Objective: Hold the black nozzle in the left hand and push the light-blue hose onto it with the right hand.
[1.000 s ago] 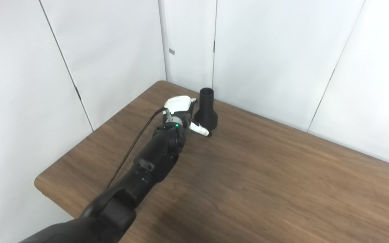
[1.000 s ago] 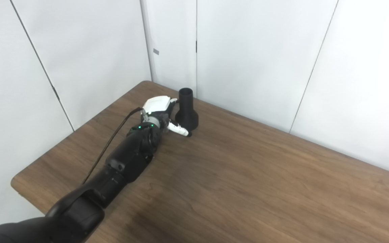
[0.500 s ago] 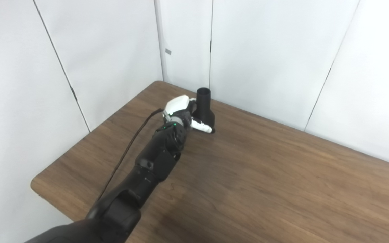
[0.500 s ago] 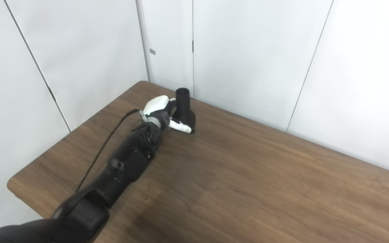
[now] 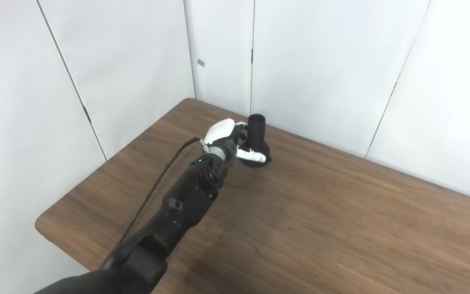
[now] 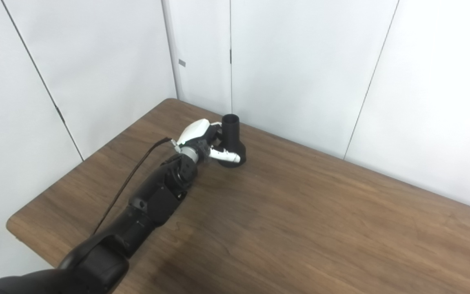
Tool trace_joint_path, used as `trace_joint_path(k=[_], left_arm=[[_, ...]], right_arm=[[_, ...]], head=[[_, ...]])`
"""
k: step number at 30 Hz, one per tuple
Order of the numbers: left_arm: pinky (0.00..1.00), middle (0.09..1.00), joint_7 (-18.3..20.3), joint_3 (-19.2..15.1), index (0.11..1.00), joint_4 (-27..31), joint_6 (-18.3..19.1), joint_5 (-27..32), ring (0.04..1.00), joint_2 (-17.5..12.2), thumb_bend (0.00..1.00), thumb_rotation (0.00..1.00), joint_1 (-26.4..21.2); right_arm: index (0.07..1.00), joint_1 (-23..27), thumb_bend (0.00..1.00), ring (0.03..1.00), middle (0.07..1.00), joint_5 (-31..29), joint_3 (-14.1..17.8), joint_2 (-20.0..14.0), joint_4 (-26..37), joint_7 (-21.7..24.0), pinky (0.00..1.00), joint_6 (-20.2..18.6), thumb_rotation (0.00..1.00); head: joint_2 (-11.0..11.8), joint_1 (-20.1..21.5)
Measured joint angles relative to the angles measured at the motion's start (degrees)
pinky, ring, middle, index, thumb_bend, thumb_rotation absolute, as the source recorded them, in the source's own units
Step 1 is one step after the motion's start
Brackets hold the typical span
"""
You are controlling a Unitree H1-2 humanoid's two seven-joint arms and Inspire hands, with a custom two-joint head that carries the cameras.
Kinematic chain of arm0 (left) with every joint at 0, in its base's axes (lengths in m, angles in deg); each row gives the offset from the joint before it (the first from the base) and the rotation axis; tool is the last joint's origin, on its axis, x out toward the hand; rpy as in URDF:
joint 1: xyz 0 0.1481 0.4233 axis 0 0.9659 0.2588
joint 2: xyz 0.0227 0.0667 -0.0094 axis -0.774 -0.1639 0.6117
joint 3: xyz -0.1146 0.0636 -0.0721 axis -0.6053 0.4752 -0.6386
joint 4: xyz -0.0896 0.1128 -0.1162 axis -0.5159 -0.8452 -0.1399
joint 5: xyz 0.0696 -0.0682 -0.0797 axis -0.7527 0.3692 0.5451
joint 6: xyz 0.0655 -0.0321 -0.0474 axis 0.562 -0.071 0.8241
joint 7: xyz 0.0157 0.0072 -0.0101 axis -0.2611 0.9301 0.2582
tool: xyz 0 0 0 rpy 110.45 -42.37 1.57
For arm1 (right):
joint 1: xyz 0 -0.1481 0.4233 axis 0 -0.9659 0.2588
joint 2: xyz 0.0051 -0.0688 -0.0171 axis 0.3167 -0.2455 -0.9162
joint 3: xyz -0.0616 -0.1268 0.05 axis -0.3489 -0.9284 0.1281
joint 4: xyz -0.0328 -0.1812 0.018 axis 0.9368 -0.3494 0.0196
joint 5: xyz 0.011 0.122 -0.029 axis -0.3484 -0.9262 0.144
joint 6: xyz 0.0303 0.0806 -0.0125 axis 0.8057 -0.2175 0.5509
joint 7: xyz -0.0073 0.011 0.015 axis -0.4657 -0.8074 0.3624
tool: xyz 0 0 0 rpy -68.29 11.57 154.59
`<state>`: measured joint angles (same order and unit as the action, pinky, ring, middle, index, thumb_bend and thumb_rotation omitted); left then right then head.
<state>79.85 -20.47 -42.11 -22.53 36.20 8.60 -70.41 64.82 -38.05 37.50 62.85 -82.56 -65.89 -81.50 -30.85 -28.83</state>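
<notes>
wood table (image 5: 341,228) | left hand (image 5: 229,141) reached far out | fingers and thumb closed around upright black nozzle (image 5: 256,132)

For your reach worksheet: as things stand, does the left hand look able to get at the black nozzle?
Probably yes: the left hand is already at the upright black nozzle, its fingers around the base, nothing between them.

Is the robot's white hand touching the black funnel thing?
Touching. In the left eye view the left hand wraps the black nozzle, its thumb lying across the flared base.
</notes>
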Motion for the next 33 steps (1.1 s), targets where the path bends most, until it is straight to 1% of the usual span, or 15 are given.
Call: trace_joint_path(k=[1,3,4,7,10,13,18,20,21,23,26,28,29,32,33], left_arm=[[0.89,0.66,-0.31,0.29,0.824,-0.01,-0.2,0.0,0.817,0.01,1.0,0.3,-0.01],[0.96,0.749,-1.35,0.98,0.811,-0.35,-0.48,0.0,0.871,-0.09,1.0,0.3,-0.13],[0.99,0.775,-1.55,1.49,0.806,-0.49,-0.63,0.0,0.884,-0.25,1.0,0.3,-0.29],[1.0,0.83,-1.81,3.52,0.8,-0.99,-1.89,-0.01,0.898,-1.08,1.0,0.3,-0.34],[1.0,0.84,-2.21,6.95,0.807,-2.21,-4.73,-1.46,0.866,-2.33,1.0,0.29,-0.29],[1.0,0.859,-3.07,9.5,0.807,-3.25,-6.88,-3.03,0.89,-2.73,1.0,0.31,-0.27],[1.0,0.86,-3.7,11.52,0.789,-3.92,-7.6,-4.12,0.893,-3.26,1.0,0.34,-0.3],[1.0,0.847,-3.7,12.13,0.758,-3.92,-7.54,-4.29,0.887,-3.4,1.0,0.33,-0.37],[1.0,0.831,-3.7,12.64,0.735,-3.94,-7.53,-4.39,0.875,-3.6,1.0,0.31,-0.49],[1.0,0.766,-3.7,13.85,0.695,-4.48,-7.72,-4.84,0.833,-4.19,1.0,0.27,-1.16],[1.0,0.693,-3.7,15.39,0.668,-5.82,-8.52,-5.47,0.773,-5.1,1.0,0.22,-2.27],[1.0,0.659,-4.0,15.51,0.647,-5.85,-8.98,-5.87,0.744,-5.31,1.0,0.21,-2.29],[1.0,0.633,-4.51,15.51,0.619,-5.91,-9.25,-5.94,0.723,-5.35,1.0,0.19,-2.41],[1.0,0.583,-4.93,15.03,0.558,-6.13,-9.92,-5.63,0.699,-5.34,0.99,0.12,-2.3],[1.0,0.572,-5.55,14.73,0.542,-6.3,-10.43,-5.39,0.696,-5.33,0.97,0.1,-2.12]], right_arm=[[0.487,-0.07,0.49,0.523,0.571,-0.04,0.0,0.01,0.08,0.0,0.39,-0.07,0.16],[0.488,-0.14,0.49,0.524,0.574,0.0,-0.01,0.01,0.25,0.0,0.38,-0.24,0.17],[0.488,-0.16,0.49,0.525,0.575,0.08,-0.06,0.01,0.44,-0.01,0.38,-0.5,0.17],[0.487,-0.36,0.49,0.523,0.572,0.16,-0.13,0.02,0.96,-0.01,0.38,-1.02,0.17],[0.488,-0.52,0.49,0.53,0.58,0.39,-0.28,-0.01,1.0,-0.01,0.38,-1.05,0.17],[0.489,-0.68,0.49,0.535,0.584,0.71,-0.49,-0.06,1.03,0.0,0.38,-0.86,0.17],[0.49,-0.8,0.49,0.543,0.591,1.84,-0.92,-0.3,1.31,0.0,0.38,-0.85,0.17],[0.49,-0.83,0.49,0.545,0.593,2.13,-1.0,-0.32,1.36,0.0,0.38,-0.8,0.17],[0.49,-0.84,0.49,0.547,0.594,2.19,-1.05,-0.34,1.36,0.0,0.38,-0.77,0.17],[0.49,-0.88,0.49,0.548,0.596,2.26,-1.19,-0.44,1.37,0.01,0.38,-0.76,0.17],[0.49,-0.88,0.5,0.549,0.597,2.3,-1.42,-0.53,1.47,0.03,0.38,-0.76,0.17],[0.49,-0.92,0.5,0.55,0.599,2.29,-1.48,-0.54,1.56,0.06,0.38,-0.73,0.17],[0.491,-0.91,0.5,0.55,0.599,2.3,-1.53,-0.55,1.55,0.08,0.38,-0.63,0.17],[0.491,-0.98,0.5,0.554,0.6,2.29,-1.64,-0.54,1.51,0.18,0.39,-0.22,0.18],[0.491,-1.0,0.5,0.554,0.6,2.28,-1.66,-0.54,1.49,0.24,0.39,-0.09,0.18]], head=[[0.0,0.0],[0.0,0.0],[0.0,0.0],[-0.26,0.26],[-0.26,0.26],[-0.44,0.35],[-0.53,0.35],[-0.62,0.62],[-0.7,0.7],[-0.7,0.79],[-0.7,0.79],[-0.7,0.79],[-0.7,0.79],[-0.7,0.79],[-1.05,0.79]])
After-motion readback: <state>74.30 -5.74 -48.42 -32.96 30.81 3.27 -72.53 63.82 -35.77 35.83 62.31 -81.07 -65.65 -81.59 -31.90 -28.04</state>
